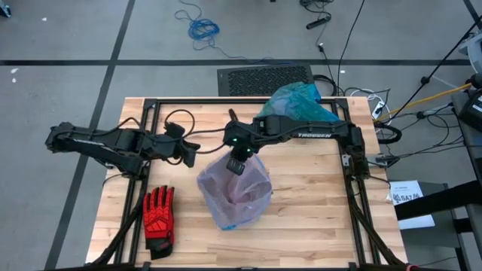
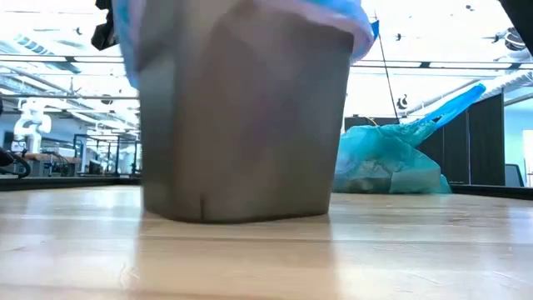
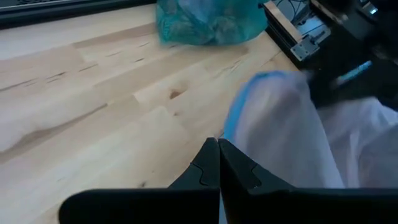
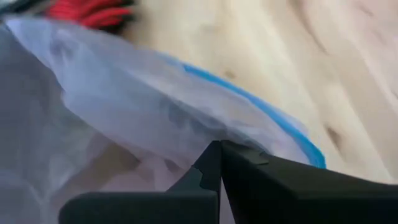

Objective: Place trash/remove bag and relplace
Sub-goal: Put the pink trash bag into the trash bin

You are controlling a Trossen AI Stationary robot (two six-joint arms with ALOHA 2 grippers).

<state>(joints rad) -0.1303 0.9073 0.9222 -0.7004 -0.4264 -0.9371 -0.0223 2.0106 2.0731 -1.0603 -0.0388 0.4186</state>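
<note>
Right gripper (image 1: pixel 236 162) is seen from above at the rear rim of the lilac bag (image 1: pixel 235 194), which lines a bin in the middle of the table (image 1: pixel 316 203); whether the rim is pinched cannot be told here. Left gripper (image 1: pixel 194 153) is held just left of that bin, above the wood. The teal bag (image 1: pixel 297 103) lies at the table's far edge, behind the right arm, and a red glove (image 1: pixel 159 218) lies near the front left.

From table height, the grey bin (image 2: pixel 241 125) is shown close up with the lilac rim folded over it, and the teal bag (image 2: pixel 387 160) well behind it.

At the left wrist, the fingers (image 3: pixel 217 165) are pressed together with nothing between them, beside the lilac bag.

At the right wrist, the fingers (image 4: pixel 219 163) are likewise closed against the lilac plastic; a grip cannot be confirmed.
</note>
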